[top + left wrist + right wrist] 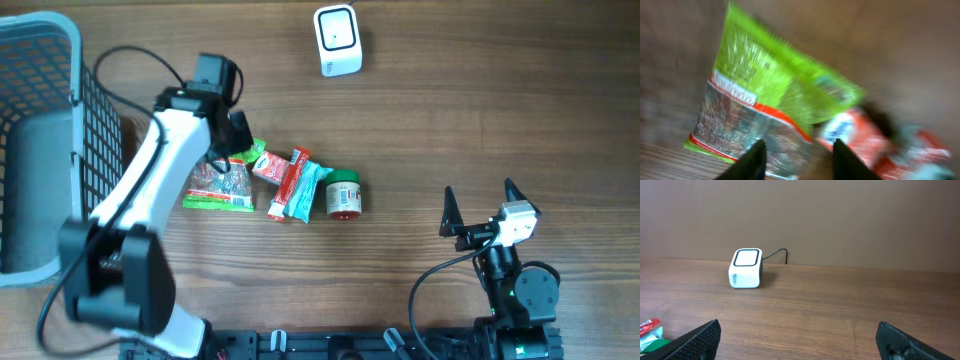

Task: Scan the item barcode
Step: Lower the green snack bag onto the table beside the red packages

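A green and clear snack packet lies on the wood table left of centre. It fills much of the blurred left wrist view. My left gripper hangs right over its top edge, its two dark fingers apart with the packet's clear lower part showing between them. Whether the fingers touch the packet is lost in the blur. The white barcode scanner stands at the back centre, also in the right wrist view. My right gripper rests open at the front right, with nothing between its fingers.
Beside the green packet lie a red packet, a red stick pack, a teal pack and a small green-lidded jar. A grey wire basket stands at the left edge. The scanner's cable runs off behind it.
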